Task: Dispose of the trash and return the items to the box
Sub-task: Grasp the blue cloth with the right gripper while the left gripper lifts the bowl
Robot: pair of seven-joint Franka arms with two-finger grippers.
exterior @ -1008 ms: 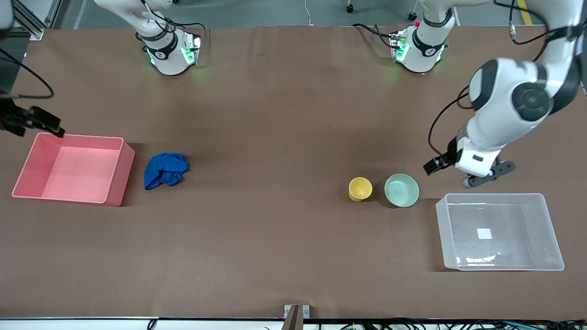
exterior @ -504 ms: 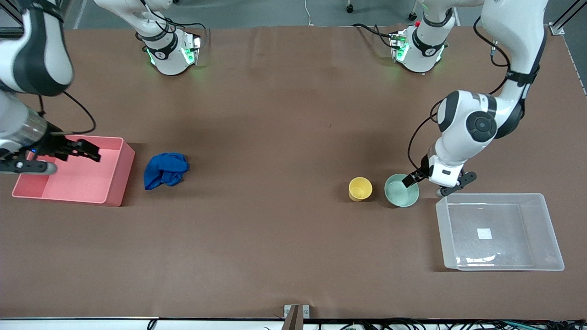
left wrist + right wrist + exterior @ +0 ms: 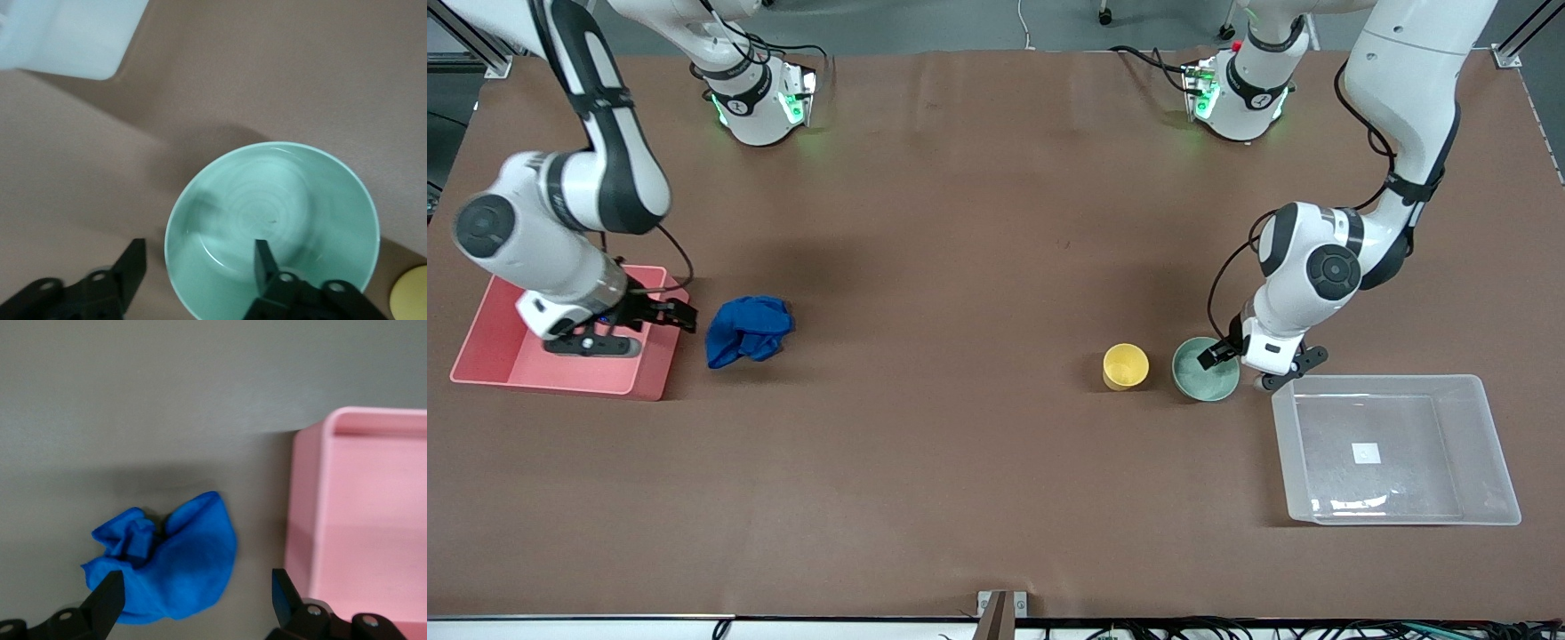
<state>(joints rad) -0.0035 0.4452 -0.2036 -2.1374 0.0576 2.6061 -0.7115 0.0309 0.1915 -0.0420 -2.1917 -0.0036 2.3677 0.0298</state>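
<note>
Right of centre in the front view: left hand (image 3: 1221, 354) low at the rim of the mint-green bowl (image 3: 1203, 373), fingers spread, gripping nothing. In the left wrist view, left hand (image 3: 197, 263) straddling the bowl's (image 3: 280, 200) wall, one finger (image 3: 263, 257) inside, the other outside the rim. Beside the bowl, toward the frame's centre: yellow cup (image 3: 1126, 365), upright on the brown surface (image 3: 960, 267), just apart from the bowl. Lower right: clear box (image 3: 1489, 444), white sticker on its floor.

At the frame's left: right hand (image 3: 660, 313) over the edge of the pink bin (image 3: 480, 360), close to the blue cloth (image 3: 747, 330). Fingers spread wide in the right wrist view, right hand (image 3: 197, 600) above the gap between cloth (image 3: 173, 570) and bin (image 3: 360, 520), holding nothing. Cloth crumpled on the surface, just beside the bin, not touching it.
</note>
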